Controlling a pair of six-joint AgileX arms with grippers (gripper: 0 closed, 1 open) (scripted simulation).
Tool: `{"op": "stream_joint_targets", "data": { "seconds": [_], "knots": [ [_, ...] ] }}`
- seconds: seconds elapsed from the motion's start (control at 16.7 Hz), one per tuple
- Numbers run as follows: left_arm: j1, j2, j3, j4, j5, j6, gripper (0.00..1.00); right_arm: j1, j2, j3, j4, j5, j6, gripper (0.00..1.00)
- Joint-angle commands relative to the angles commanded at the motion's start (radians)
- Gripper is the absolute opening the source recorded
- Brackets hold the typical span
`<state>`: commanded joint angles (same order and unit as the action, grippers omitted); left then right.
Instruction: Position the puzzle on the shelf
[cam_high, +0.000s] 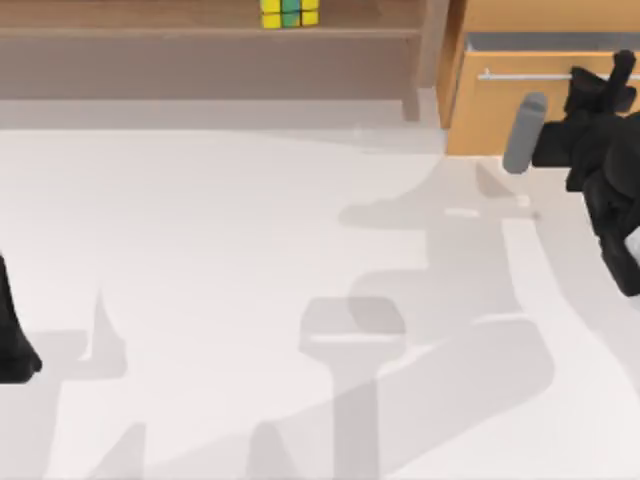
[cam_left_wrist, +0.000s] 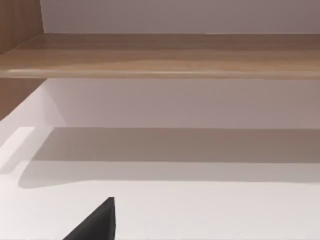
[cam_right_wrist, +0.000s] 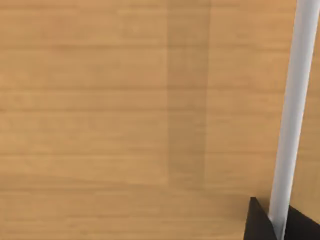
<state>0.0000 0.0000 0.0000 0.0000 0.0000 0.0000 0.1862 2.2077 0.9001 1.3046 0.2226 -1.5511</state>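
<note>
No readable text, labels, brands, numbers or signs showing anywhere. Puzzle (cam_high: 290, 13) on shelf (cam_high: 200, 32) at tabletop's far edge showing plain colour squares, no lettering. Cabinet (cam_high: 500, 100) front and handle (cam_right_wrist: 292, 110) showing bare surfaces; any fine print there possibly too small for reading.

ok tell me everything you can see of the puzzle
The puzzle is a small cube with a grid of squares, mostly yellow with a green column down the middle and a bit of blue low on that column. It sits on a board of the light-brown wooden shelf, at the top view's upper edge, which cuts off its top. It looks turned a little from the shelf's front. Nothing but the board touches it, and no gripper is near it.
</note>
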Motion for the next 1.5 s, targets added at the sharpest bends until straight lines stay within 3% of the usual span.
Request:
{"op": "stream_joint_targets", "data": {
  "seconds": [0.42, 0.72, 1.5],
  "knots": [
    [0.000, 0.000, 0.000, 0.000, 0.000, 0.000, 1.00, -0.021, 0.089, 0.194, -0.113, -0.024, -0.001, 0.00],
    [0.000, 0.000, 0.000, 0.000, 0.000, 0.000, 1.00, -0.023, 0.094, 0.204, -0.119, -0.026, 0.000, 0.00],
    [0.000, 0.000, 0.000, 0.000, 0.000, 0.000, 1.00, -0.023, 0.094, 0.204, -0.119, -0.026, 0.000, 0.98]
  ]
}}
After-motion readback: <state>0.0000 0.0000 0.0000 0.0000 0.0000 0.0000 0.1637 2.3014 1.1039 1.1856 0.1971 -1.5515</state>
